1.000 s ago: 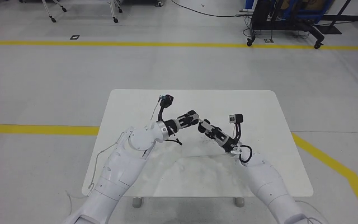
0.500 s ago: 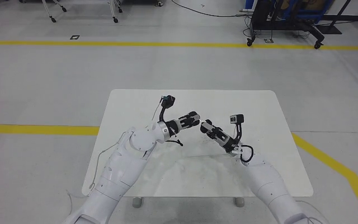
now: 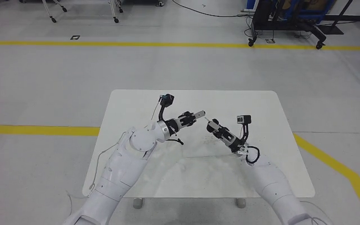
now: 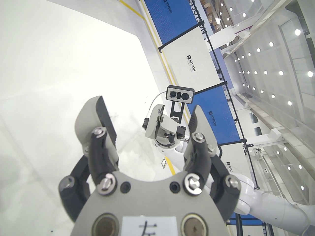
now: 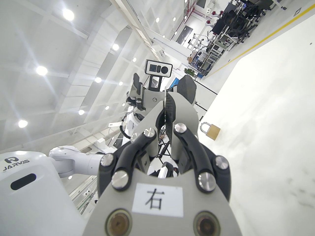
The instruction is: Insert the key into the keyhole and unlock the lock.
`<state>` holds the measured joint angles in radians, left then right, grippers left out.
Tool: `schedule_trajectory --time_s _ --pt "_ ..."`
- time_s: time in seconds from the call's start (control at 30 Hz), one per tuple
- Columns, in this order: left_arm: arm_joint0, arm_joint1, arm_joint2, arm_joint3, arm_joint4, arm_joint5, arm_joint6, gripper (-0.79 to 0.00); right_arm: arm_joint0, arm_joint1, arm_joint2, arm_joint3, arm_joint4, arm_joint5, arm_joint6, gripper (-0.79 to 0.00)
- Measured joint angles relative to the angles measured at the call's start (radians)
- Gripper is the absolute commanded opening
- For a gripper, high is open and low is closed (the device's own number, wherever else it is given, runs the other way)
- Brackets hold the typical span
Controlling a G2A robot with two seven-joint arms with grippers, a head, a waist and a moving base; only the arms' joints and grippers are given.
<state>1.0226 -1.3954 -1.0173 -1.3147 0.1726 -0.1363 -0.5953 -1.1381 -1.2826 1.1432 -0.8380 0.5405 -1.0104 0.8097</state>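
Padlock [image 5: 210, 130] lying on white table [image 5: 270, 94]

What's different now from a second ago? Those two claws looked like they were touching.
The two grippers, tip to tip a second ago, have drawn apart. The right gripper has pulled back toward its own side, fingers shut. The left gripper stands open with nothing between its fingers. The left arm has barely shifted; the table is as before.

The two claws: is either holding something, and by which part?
The left claw is open and empty. The right claw is shut; it pinches a thin, key-like thing between its fingertips. The padlock lies unheld.
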Motion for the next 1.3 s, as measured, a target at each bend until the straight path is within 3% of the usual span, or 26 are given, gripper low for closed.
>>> schedule_trajectory --time_s 0.2,0.33,0.43,0.53,0.63,0.67,0.7,0.73,0.77,0.8,0.97,1.13,1.3 --pt "-0.001 0.002 -0.001 -0.039 0.03 0.023 0.016 0.0 0.0 0.0 0.0 0.0 0.0 0.0 0.0 -0.785" --pt "-0.006 0.026 -0.068 -0.106 0.134 0.074 -0.018 0.0 0.0 0.0 0.0 0.0 0.0 0.0 0.0 -0.785" --pt "0.014 0.059 -0.157 -0.2 0.255 0.107 -0.124 0.0 0.0 0.0 0.0 0.0 0.0 0.0 0.0 -0.785" --pt "0.027 0.085 -0.198 -0.304 0.405 0.138 -0.267 0.0 0.0 0.0 0.0 0.0 0.0 0.0 0.0 -0.785" --pt "0.046 0.106 -0.205 -0.422 0.565 0.18 -0.431 0.0 0.0 0.0 0.0 0.0 0.0 0.0 0.0 -0.785" --pt "0.057 0.112 -0.203 -0.461 0.619 0.204 -0.495 -0.037 0.0 0.0 0.0 0.0 0.0 0.0 0.0 -0.785" --pt "0.066 0.116 -0.198 -0.485 0.66 0.223 -0.548 -0.148 0.0 0.0 0.0 0.0 0.0 0.0 0.0 -0.785" --pt "0.073 0.12 -0.192 -0.506 0.703 0.243 -0.6 -0.16 0.0 0.0 0.0 0.0 0.0 0.0 0.0 -0.785" --pt "0.08 0.125 -0.183 -0.526 0.769 0.271 -0.672 -0.108 0.0 0.0 0.0 0.0 0.0 0.0 0.0 -0.785" --pt "0.084 0.129 -0.173 -0.538 0.823 0.291 -0.723 -0.006 0.0 0.0 0.0 0.0 0.0 0.0 0.0 -0.785" --pt "0.102 0.136 -0.099 -0.563 1.104 0.384 -0.933 0.0 0.0 0.0 0.0 0.0 0.0 0.0 0.0 -0.785" --pt "0.129 0.137 -0.057 -0.516 1.237 0.422 -0.941 0.0 0.0 0.0 0.0 0.0 0.0 0.0 0.0 -0.785" --pt "0.155 0.121 -0.108 -0.477 1.201 0.428 -0.933 0.0 0.0 0.0 0.0 0.0 0.0 0.0 0.0 -0.785"
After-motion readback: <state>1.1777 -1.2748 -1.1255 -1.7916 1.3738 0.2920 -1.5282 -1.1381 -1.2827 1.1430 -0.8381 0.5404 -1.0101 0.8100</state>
